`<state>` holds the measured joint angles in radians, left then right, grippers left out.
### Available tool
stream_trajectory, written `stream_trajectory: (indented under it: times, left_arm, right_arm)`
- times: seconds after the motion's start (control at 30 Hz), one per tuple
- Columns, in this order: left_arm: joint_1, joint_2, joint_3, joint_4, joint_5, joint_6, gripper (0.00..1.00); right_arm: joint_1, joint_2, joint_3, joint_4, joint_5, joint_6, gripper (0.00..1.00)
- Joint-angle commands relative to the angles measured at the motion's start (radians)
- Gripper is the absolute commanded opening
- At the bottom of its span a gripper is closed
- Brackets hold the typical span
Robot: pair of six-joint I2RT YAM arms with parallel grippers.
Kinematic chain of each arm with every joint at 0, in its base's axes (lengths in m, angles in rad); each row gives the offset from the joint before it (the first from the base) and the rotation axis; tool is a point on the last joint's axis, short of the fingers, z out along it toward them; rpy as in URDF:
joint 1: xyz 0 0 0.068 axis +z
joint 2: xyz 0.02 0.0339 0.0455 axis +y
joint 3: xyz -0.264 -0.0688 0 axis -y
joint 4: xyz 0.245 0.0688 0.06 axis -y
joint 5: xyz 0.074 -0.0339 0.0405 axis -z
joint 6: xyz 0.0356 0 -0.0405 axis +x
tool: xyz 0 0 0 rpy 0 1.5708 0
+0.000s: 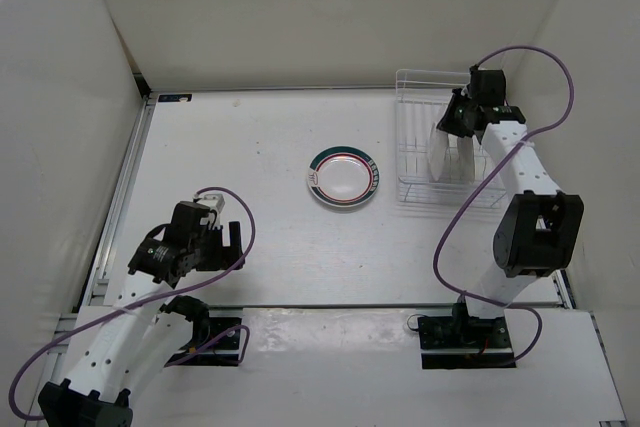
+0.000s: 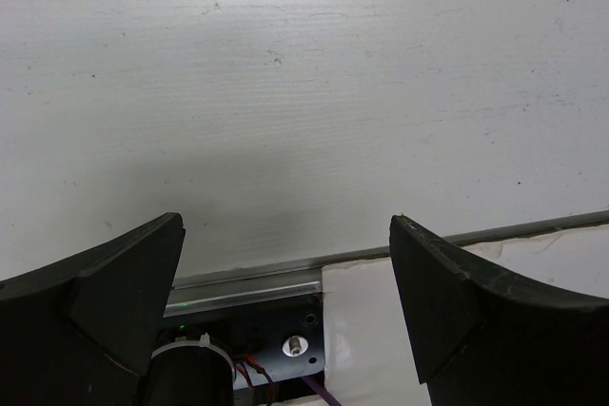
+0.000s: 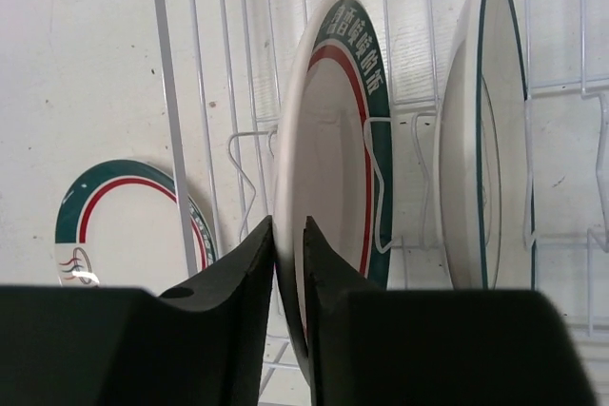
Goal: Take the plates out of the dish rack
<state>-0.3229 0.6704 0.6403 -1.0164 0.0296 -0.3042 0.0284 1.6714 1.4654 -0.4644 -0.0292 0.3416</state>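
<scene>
Right gripper is sitting in the dish rack, upper right of the top view, fingers pinching the top rim of the near plate. That plate is standing on edge, long axis running vertically in the wrist view, decorated face turning toward frame right. Second plate is standing parallel, just right of it. Flat plate is lying mid-table. Left gripper is hanging spread wide, holding nothing.
</scene>
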Motion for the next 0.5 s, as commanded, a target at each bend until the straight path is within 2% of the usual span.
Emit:
stream_trajectory:
  times: [0.0, 0.03, 0.2, 0.3, 0.47]
  left_arm:
    - [0.001, 0.003, 0.010, 0.007, -0.003, 0.004, 1.00]
    - [0.001, 0.004, 0.009, 0.009, -0.003, 0.004, 1.00]
    - [-0.001, 0.005, 0.009, 0.009, -0.003, 0.004, 1.00]
    - [-0.001, 0.003, 0.009, 0.009, -0.005, 0.004, 1.00]
    - [0.001, 0.012, 0.012, 0.007, -0.004, 0.007, 1.00]
  right_arm:
    - [0.001, 0.010, 0.062, -0.010, 0.009, -0.038, 0.19]
    - [0.001, 0.010, 0.064, -0.011, 0.002, -0.042, 0.15]
    - [0.001, 0.025, 0.090, -0.014, -0.052, -0.079, 0.08]
    - [-0.001, 0.021, 0.102, -0.014, -0.075, -0.113, 0.00]
    - [-0.001, 0.005, 0.142, -0.040, -0.121, -0.168, 0.00]
